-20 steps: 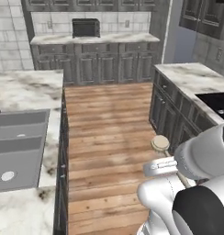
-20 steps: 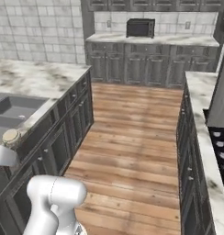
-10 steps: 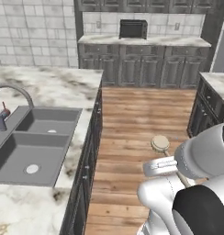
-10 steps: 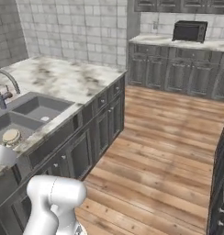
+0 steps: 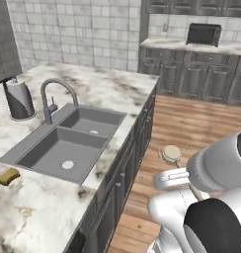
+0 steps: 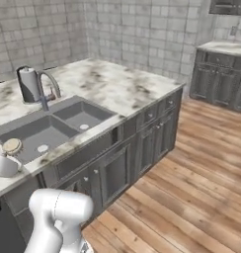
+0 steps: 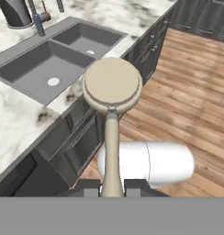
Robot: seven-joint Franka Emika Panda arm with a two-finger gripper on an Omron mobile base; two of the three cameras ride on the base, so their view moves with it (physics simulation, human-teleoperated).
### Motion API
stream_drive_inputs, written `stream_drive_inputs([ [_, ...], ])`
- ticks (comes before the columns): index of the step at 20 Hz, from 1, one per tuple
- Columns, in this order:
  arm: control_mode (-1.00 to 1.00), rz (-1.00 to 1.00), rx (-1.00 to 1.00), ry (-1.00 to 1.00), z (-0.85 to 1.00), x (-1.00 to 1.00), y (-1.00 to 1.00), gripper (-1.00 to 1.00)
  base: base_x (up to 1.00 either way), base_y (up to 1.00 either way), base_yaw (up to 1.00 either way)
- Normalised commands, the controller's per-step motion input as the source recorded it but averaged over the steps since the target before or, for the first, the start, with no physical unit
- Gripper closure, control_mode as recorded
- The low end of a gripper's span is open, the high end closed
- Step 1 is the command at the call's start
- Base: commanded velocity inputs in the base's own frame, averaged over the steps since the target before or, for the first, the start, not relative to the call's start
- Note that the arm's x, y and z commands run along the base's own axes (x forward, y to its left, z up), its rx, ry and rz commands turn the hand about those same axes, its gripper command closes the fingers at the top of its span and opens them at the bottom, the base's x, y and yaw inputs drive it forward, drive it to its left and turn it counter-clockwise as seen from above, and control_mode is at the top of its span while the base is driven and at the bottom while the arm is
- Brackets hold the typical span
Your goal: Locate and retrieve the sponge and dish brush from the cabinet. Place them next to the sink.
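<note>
Dish brush point(image 7: 112, 92) extends straight from pincer point(image 7: 112, 189), head outward.

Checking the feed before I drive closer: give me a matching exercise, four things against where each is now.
Things:
1. sponge
2. dish brush
3. kettle
4. tap

Places:
A. between the jaws
B. on the counter at the sink's near corner
C. at the sink's back edge
D. on the counter beside the tap

Pairs: 1-B, 2-A, 3-D, 4-C
</note>
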Motion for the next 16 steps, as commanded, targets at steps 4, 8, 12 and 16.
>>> stream_drive_inputs([
  [4, 1.00, 0.00, 0.00, 0.00, 0.00, 0.00, 0.00, 1.00, 0.13, 0.00, 0.50],
  [8, 1.00, 0.00, 0.00, 0.00, 0.00, 0.00, 0.00, 1.00, 0.14, 0.00, 0.49],
  [12, 1.00, 0.00, 0.00, 0.00, 0.00, 0.00, 0.00, 1.00, 0.12, -0.01, 0.48],
  [16, 1.00, 0.00, 0.00, 0.00, 0.00, 0.00, 0.00, 1.00, 0.21, -0.15, 0.39],
])
